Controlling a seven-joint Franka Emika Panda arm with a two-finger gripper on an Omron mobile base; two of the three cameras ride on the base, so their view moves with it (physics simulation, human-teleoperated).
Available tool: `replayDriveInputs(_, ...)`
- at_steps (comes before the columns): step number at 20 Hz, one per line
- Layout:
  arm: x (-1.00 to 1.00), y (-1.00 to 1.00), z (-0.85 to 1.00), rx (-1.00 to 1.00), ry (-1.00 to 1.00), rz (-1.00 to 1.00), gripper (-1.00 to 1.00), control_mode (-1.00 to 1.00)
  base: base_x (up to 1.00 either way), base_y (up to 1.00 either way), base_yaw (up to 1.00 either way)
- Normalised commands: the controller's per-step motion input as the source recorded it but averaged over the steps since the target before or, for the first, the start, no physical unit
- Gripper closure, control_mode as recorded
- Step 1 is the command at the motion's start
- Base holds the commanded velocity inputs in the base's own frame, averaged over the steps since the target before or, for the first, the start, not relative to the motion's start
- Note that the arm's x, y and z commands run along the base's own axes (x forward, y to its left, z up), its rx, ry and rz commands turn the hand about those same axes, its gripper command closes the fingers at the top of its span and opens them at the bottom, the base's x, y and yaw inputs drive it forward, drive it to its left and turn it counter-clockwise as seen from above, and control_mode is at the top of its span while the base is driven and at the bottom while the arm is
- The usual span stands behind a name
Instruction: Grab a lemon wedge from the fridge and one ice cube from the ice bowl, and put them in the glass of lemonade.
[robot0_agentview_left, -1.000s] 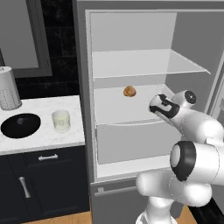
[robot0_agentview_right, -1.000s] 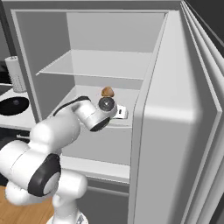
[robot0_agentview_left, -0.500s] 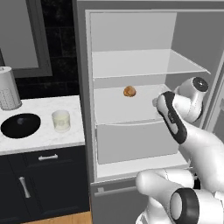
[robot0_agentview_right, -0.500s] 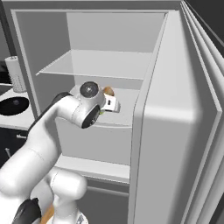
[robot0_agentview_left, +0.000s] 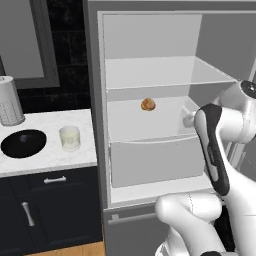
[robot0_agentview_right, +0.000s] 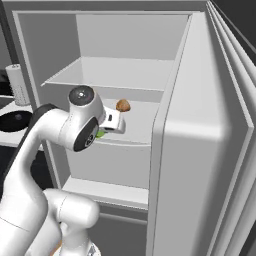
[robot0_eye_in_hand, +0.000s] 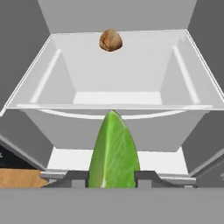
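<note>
With the small yellow-green lemon wedge (robot0_eye_in_hand: 114, 151) clamped between the narrowed fingers of the two-finger gripper (robot0_eye_in_hand: 113, 177), just outside the open grey fridge (robot0_agentview_right: 200, 150), the first pickup is judged complete. Remaining: deliver it to the clear glass of lemonade (robot0_agentview_left: 69, 138), then fetch an ice cube from the shallow black bowl (robot0_agentview_left: 23, 143).

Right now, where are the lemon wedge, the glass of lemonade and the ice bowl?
lemon wedge (robot0_eye_in_hand: 113, 151): hand view, middle of its green face, between the tool's tips.
glass of lemonade (robot0_agentview_left: 69, 138): left base view, side wall of the tumbler.
ice bowl (robot0_agentview_left: 23, 143): left base view, its black inside.
</note>
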Motion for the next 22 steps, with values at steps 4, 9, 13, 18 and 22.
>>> replayDriveInputs(4, -0.51, 0.19, 0.0, -0.01, 0.0, 0.03, 1.0, -1.0, 0.0, 0.0, 0.0)
replayDriveInputs(9, -0.18, 0.01, 0.0, 0.0, -0.01, 0.0, 1.0, -1.0, 0.0, 0.0, 0.0)
replayDriveInputs(13, 0.0, 0.0, 0.0, 0.0, 0.0, 0.0, 1.0, 1.0, -0.67, 0.66, 0.0)
replayDriveInputs(18, 0.0, 0.0, 0.0, 0.0, 0.0, 0.0, 1.0, 1.0, -0.45, 1.0, -0.01)
replayDriveInputs(22, 0.0, 0.0, 0.0, 0.0, 0.0, 0.0, 1.0, 1.0, -0.03, 1.0, -0.11)
